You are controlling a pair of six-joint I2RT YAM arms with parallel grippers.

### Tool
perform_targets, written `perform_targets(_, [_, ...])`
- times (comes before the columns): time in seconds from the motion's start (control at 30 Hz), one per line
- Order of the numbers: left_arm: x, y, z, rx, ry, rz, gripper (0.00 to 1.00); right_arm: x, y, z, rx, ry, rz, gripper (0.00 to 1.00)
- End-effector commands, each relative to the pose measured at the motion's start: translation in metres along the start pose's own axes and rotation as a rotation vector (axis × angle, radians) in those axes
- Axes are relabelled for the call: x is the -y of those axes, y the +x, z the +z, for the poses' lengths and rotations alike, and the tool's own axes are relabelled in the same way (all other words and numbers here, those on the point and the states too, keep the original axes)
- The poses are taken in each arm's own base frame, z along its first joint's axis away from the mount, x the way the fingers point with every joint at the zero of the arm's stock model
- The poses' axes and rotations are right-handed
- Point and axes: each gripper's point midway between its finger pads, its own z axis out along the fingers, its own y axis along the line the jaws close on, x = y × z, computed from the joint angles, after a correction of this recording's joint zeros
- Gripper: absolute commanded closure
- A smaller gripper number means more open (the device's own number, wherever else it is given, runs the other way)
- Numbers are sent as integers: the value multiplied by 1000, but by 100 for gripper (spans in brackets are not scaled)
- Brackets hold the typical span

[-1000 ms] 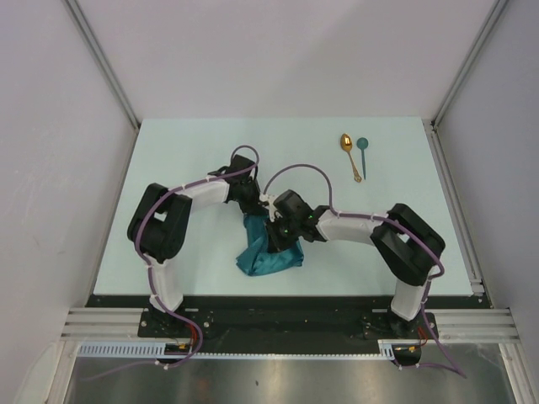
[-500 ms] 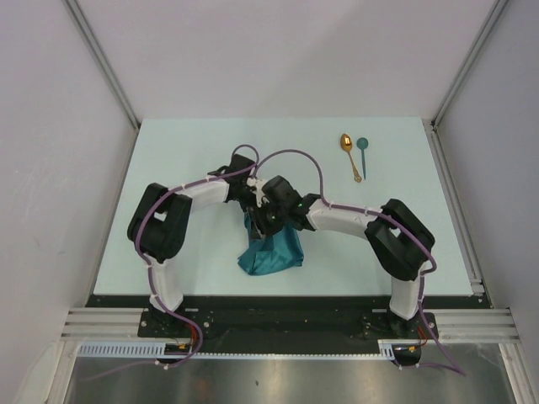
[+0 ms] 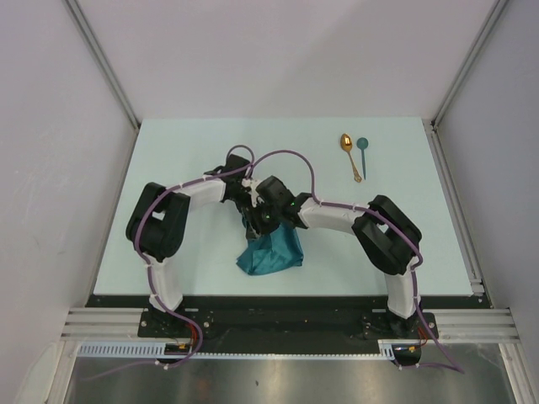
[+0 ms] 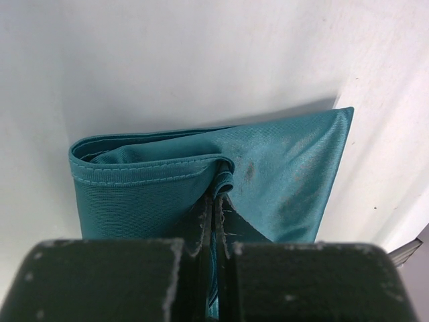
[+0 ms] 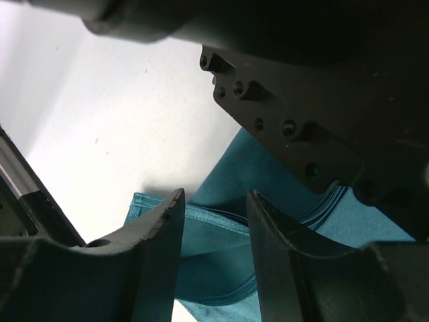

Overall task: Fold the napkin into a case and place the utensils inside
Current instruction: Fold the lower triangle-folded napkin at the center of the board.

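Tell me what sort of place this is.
Probably a robotics lab cell: plain white walls in aluminium framing, left arm and right arm bolted at the table edge, a napkin, gold spoon and teal spoon as props.

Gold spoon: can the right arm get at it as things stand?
Probably yes: the right gripper is open and empty, with only bare table between it and the gold spoon.

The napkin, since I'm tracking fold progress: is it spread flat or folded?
Folded: the napkin shows stacked layers and a hemmed edge, bunched where the shut left claw pinches it.
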Motion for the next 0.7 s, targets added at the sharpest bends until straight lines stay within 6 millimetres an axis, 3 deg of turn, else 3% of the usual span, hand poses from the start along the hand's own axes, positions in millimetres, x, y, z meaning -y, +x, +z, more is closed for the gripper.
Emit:
perform_targets(0.0, [25, 6, -2, 4, 71, 57, 100, -21, 22, -1, -66, -90, -64, 54])
perform_targets(0.2, [27, 7, -5, 4, 81, 62, 100, -23, 36, -21, -87, -102, -48, 60])
perform_targets(0.23, [28, 6, -6, 6, 84, 63, 100, -19, 47, -24, -101, -91, -32, 60])
perform_targets(0.33, [29, 6, -6, 6, 88, 67, 100, -21, 41, -48, -35, -67, -29, 61])
perform_targets(0.37, [29, 7, -6, 4, 90, 68, 100, -13, 50, -53, -34, -33, -19, 61])
perform_targets(0.4, [30, 7, -6, 2, 93, 70, 100, -15, 39, -69, 21, -33, -17, 61])
perform_targets(0.47, [30, 8, -6, -2, 93, 72, 100, -6, 49, -80, 26, -25, 24, 62])
perform_targets(0.5, [31, 8, -7, -1, 99, 75, 100, -9, 40, -91, 68, -31, 23, 62])
perform_targets(0.57, [30, 10, -6, -6, 97, 75, 100, -8, 35, -94, 94, -43, 29, 62])
perform_targets(0.67, [30, 10, -6, -4, 99, 76, 100, -14, 19, -82, 86, -80, 33, 60])
